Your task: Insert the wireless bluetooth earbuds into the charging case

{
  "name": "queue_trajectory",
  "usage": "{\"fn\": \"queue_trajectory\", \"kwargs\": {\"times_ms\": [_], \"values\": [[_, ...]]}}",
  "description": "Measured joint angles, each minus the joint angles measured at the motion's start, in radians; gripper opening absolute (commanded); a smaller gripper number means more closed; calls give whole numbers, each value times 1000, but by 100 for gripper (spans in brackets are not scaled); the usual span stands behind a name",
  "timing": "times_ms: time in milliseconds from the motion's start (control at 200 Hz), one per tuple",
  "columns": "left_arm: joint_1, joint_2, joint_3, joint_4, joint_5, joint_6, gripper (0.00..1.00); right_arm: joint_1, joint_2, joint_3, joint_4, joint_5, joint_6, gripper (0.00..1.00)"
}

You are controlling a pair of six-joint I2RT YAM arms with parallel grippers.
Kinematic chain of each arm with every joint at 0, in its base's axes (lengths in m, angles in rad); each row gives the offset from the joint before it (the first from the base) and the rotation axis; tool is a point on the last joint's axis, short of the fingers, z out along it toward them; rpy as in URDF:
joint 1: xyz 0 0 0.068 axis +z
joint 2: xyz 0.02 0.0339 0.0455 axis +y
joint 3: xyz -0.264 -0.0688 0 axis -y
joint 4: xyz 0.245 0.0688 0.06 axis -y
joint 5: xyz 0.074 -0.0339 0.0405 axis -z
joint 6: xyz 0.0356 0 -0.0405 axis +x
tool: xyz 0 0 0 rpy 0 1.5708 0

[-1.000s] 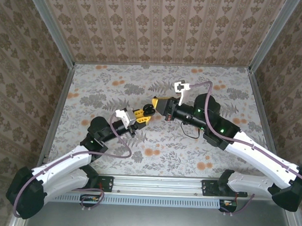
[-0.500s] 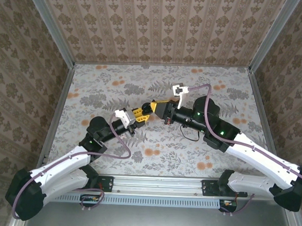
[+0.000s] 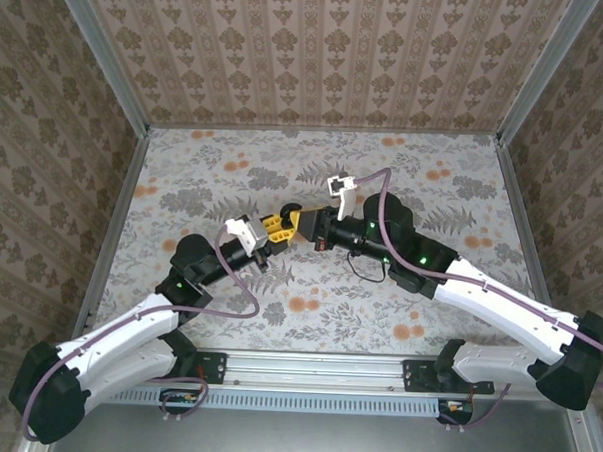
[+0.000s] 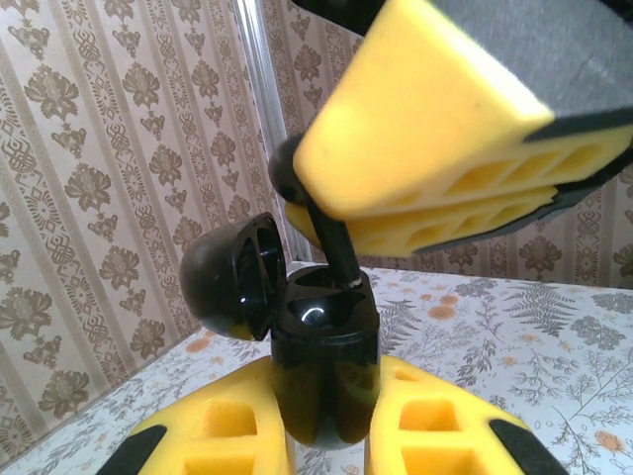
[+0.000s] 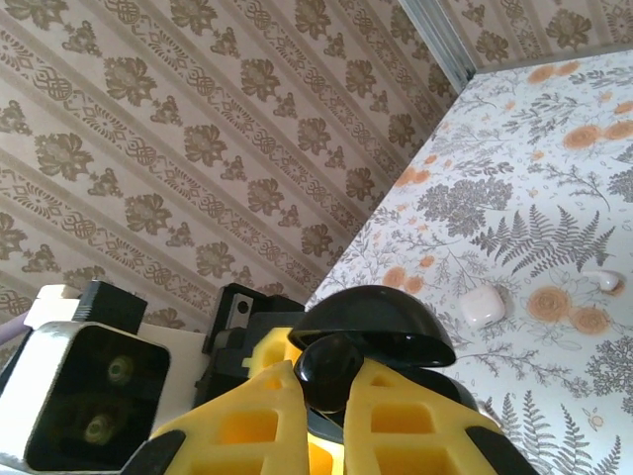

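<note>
Well, the left gripper point(image 3: 272, 231) clamps the open charging case point(image 4: 321, 361) upright, while the right gripper point(image 5: 326, 384) pinches one earbud point(image 4: 335, 245), stem tip just entering the case; the other's whereabouts I cannot tell.

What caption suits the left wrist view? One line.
Open case upright in the left gripper; the right gripper holds an earbud stem-down at its socket.

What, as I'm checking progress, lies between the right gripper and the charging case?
An earbud, pinched by the right gripper, its stem reaching the open charging case; left wrist view.
</note>
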Motion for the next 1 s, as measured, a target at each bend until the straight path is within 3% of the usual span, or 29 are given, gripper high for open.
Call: {"fn": "queue_trajectory", "kwargs": {"times_ms": [615, 1005], "values": [[0, -12, 0, -50, -19, 0, 0, 31, 18, 1, -25, 73, -39, 11], [0, -12, 0, -56, -29, 0, 0, 46, 18, 1, -31, 109, -50, 19]]}}
